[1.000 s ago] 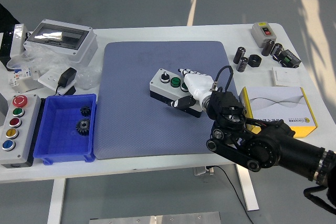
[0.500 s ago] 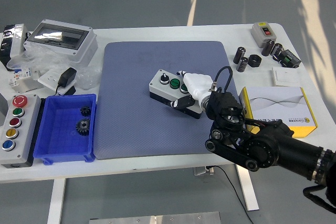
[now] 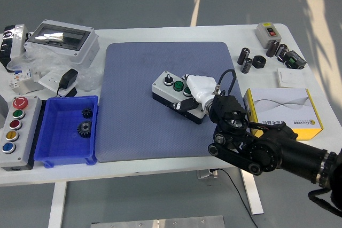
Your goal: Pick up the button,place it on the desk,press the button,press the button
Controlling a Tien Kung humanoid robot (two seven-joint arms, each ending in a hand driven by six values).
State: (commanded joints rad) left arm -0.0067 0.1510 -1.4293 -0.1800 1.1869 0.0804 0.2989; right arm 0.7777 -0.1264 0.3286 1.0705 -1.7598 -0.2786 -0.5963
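Observation:
The button box [image 3: 170, 87], white-topped with a black base, lies on the blue mat [image 3: 139, 100] right of its centre. A black selector knob [image 3: 167, 79] and a green button [image 3: 178, 85] show on its top. My right hand [image 3: 188, 93], white, lies over the box's right half and reaches the edge of a second green button. Its fingertips [image 3: 186, 77] are at the back side, and the dark thumb [image 3: 181, 105] sits by the front side. The box rests flat on the mat. The left arm is out of view.
A yellow-and-white carton [image 3: 283, 111] lies beyond my forearm. Black cylinders [image 3: 247, 61] and a small switch box [image 3: 267, 32] sit at the far right. On the left are a blue bin [image 3: 67, 130] with gears, a multi-button panel [image 3: 15, 132] and a grey enclosure [image 3: 61, 38].
My right hand has sunk lower over the box and its fingers have closed in around the box's sides. The box has stayed in place.

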